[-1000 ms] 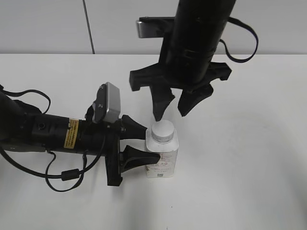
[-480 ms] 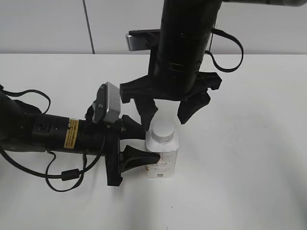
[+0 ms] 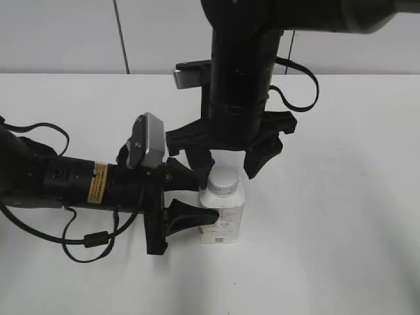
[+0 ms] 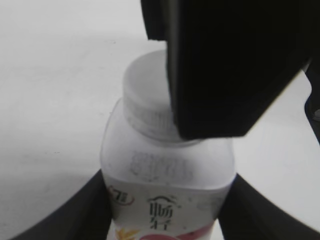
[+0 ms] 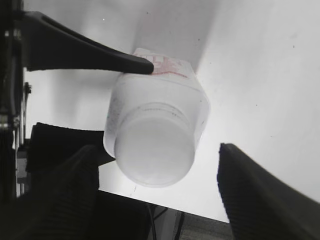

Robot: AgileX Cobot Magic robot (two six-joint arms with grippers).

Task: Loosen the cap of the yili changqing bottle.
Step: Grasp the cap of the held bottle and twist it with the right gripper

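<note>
Nearest the exterior camera: left gripper [image 3: 191, 197] lying sideways at table level, fingers pinching the bottle [image 3: 222, 216] front and back, one finger tip [image 5: 135, 63] pressed against the body in the right wrist view. Bottle upright on the white table [image 3: 341, 230], just right of centre, held steady, not tilted. Cap [image 3: 222, 178] on the neck, looks fully seated, no gap or skew visible; so holding step done, loosening not yet started as far as can be judged. Above and behind: right gripper [image 3: 225, 156] pointing straight down over the cap, fingers spread wide, one each side, tips about at cap height but not touching. Right wrist view confirms: cap [image 5: 154, 151] centred between the two dark fingers [image 5: 250, 190], clear space on both sides. Left to do: lower a bit more if needed, close on cap, twist. Look of the bottle: small, squarish, white plastic, rounded shoulders, short neck; left wrist view shows fine grey print on the shoulder [image 4: 161, 167], a logo and pink-red mark lower on the label. Cap [image 4: 145, 90] round, flat-topped, white, about neck width, partly hidden there by a right finger. Smooth small cap, probably little grip area; slip on twist possible.
</note>
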